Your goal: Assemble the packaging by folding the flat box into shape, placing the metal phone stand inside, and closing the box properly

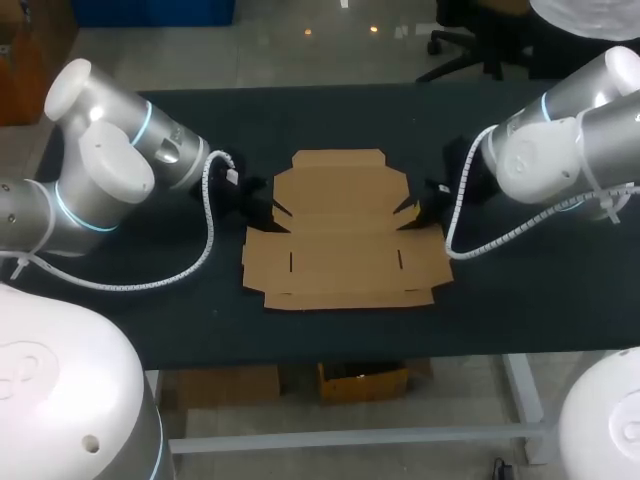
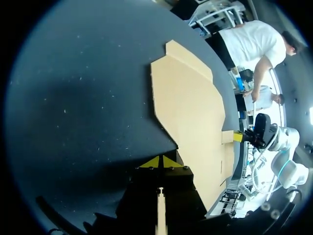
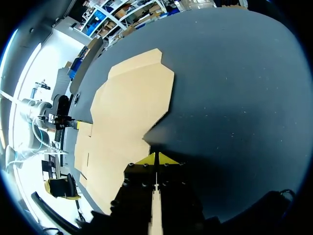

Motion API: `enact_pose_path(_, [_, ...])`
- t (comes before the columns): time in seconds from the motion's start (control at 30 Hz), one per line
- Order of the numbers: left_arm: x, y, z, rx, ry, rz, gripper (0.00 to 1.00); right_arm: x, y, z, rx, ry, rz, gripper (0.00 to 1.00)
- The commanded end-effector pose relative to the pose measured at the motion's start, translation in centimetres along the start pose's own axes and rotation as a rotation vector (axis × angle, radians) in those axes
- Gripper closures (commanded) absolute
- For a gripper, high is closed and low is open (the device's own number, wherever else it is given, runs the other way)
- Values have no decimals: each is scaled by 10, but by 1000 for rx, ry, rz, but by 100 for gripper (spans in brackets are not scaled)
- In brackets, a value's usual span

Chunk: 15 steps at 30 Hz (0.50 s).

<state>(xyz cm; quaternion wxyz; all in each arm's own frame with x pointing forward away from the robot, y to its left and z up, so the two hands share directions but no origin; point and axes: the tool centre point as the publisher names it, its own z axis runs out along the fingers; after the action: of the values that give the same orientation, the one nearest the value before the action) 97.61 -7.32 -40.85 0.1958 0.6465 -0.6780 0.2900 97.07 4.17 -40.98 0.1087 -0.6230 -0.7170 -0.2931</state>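
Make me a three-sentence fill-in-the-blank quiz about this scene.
1. The box lies ___ on the table, no wall folded up.
2. The left gripper and the right gripper sit at ___ sides of the box.
3. Each gripper's tips are coloured ___.
Missing words: flat, opposite, yellow.

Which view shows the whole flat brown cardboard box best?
The head view: the flat brown cardboard box lies unfolded, flaps and slots visible from above. Both wrist views show it obliquely from one side, partly cut off.
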Motion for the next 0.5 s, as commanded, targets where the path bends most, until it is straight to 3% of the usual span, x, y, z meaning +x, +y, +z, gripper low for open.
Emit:
enact_pose_path(0.03, [1, 0, 0, -2, -6, -2, 100, -5, -2, 2, -3, 18, 2, 100])
enact_pose_path(0.5, [2, 4, -1, 0, -13, 2, 100, -9, 1, 12, -2, 48, 19, 100])
